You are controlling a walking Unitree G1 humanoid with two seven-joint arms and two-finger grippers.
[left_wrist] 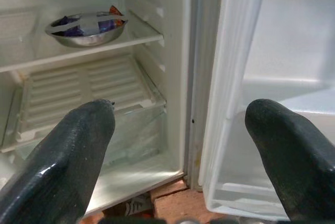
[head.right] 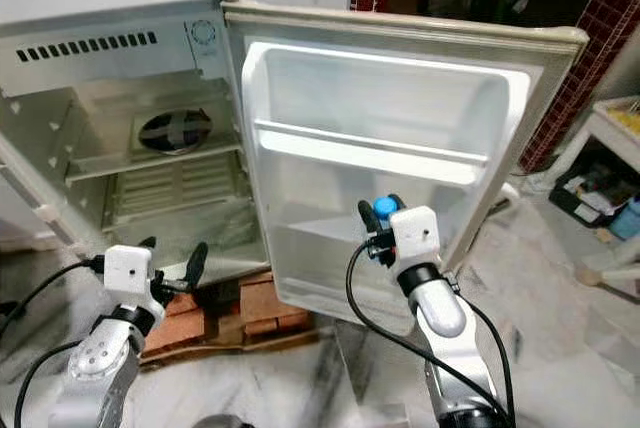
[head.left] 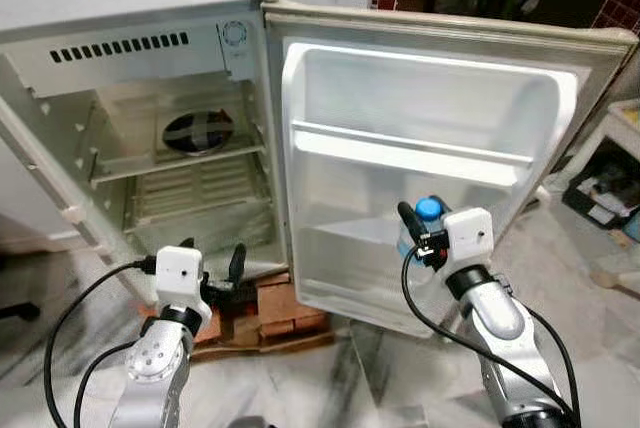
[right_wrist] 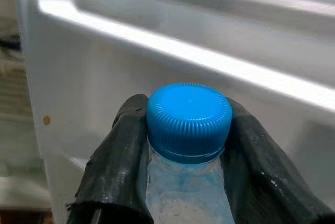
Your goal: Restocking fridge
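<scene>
Right wrist view: our right gripper point(right_wrist: 188, 145) pinches a blue-capped water bottle point(right_wrist: 189, 130) at its stiff neck, before the fridge door point(head.left: 430, 148); its thin body would likely crumple. Left gripper point(head.left: 225, 283) hangs spread, holding nothing.

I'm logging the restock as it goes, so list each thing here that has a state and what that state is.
Fridge door: swung wide open, its shelves bare.
Water bottle: blue cap on, upright, held at the neck.
Right gripper: shut on the water bottle, in front of the door's lower shelf.
Left gripper: open, holding nothing, low before the fridge.
Steel bowl: on the upper shelf, wrapped items inside.
</scene>
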